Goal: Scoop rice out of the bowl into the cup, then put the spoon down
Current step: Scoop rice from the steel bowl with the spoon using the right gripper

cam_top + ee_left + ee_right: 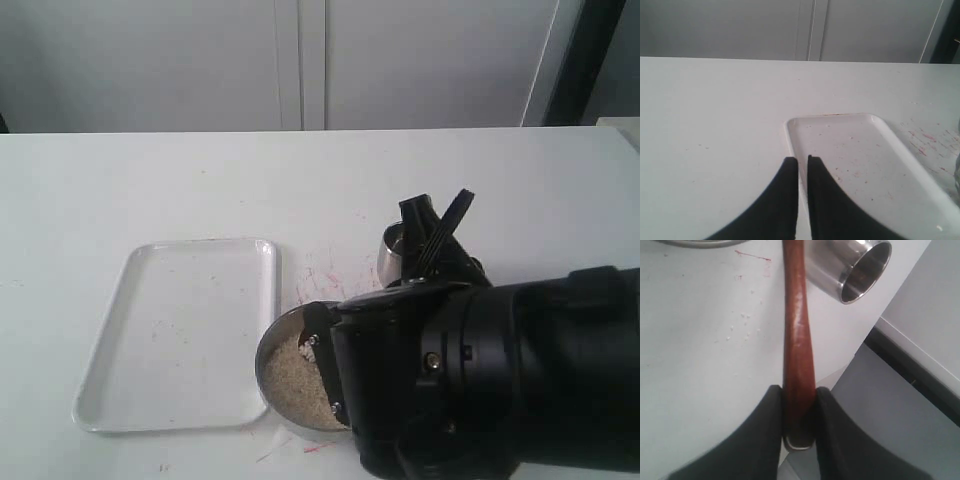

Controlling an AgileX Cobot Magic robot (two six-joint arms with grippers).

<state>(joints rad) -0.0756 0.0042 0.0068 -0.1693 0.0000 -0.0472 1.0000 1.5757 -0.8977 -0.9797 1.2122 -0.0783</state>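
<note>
The right pincer [799, 392] gripped the wooden spoon [797, 335] near the steel bowl [260, 366] of rice [295, 385]; the left pincer [801, 160] sat slightly open, empty.

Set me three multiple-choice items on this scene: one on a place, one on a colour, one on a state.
1. In the exterior view, where does the tray lie from the bowl? A right of it; B left of it; C inside it.
2. What colour is the handle of the spoon? A white; B blue; C reddish-brown.
3. The right gripper is: A shut on the spoon; B open; C shut on nothing.
Key: 1 B, the tray's corner sits just left of the bowl. 2 C, the right wrist view shows glossy reddish-brown wood. 3 A, its jaws clamp the handle from both sides.
</note>
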